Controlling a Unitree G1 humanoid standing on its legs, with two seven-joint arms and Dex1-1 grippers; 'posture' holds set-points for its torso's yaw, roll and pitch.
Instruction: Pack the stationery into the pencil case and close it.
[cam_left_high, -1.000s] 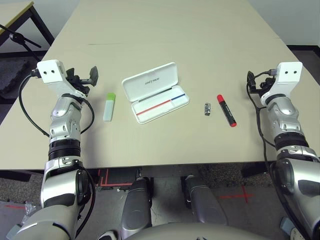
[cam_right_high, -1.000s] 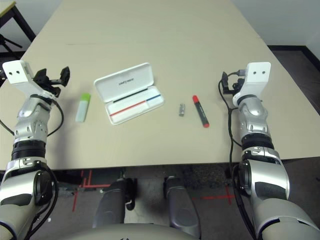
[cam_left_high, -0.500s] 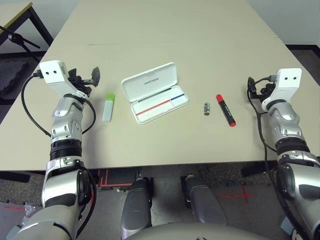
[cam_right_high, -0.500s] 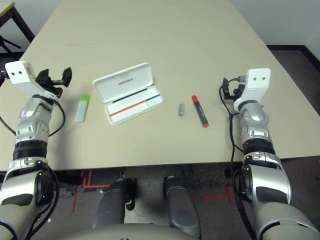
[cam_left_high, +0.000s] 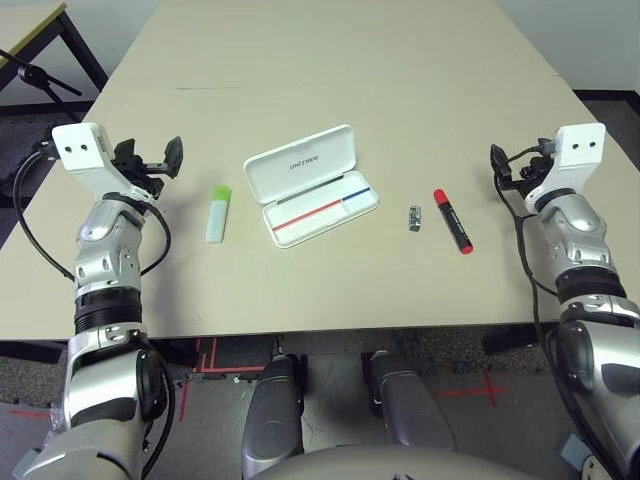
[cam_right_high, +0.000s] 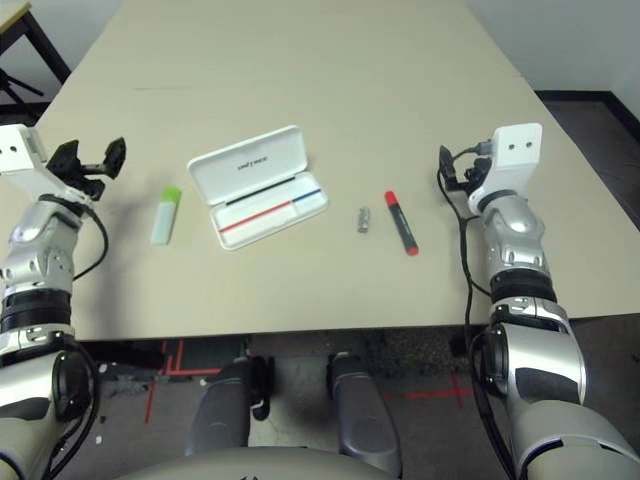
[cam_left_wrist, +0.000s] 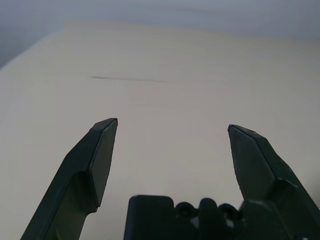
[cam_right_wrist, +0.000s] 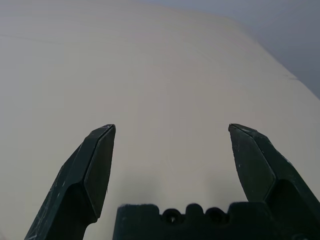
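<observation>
at the left edge of the table (cam_left_high: 330, 60), the left gripper (cam_left_high: 150, 160) is hanging above the bare top with its fingers (cam_left_wrist: 97, 155) spread wide and nothing between them. it is sitting further out toward the edge than a second ago, so it is backing away from the stick (cam_left_high: 217, 213) rather than closing on it. nothing is packed yet, and i'd say the job is barely beginning.

moving right, the stick is lying flat with its green cap pointing away from the robot, near the case (cam_left_high: 310, 184) but apart from it. the case is lying open at the middle, lid folded back, the red and blue stripe showing inside. right of it, the small metal piece (cam_left_high: 414, 218) and the marker (cam_left_high: 452, 220) are lying just beside each other, not touching.

at the far right, the right gripper (cam_left_high: 510, 168) is hovering with its fingers (cam_right_wrist: 95, 170) wide apart too, holding nothing, much where it was. nothing is blocking either reach. a dark frame (cam_left_high: 45, 50) is standing beyond the far left corner, well clear.
</observation>
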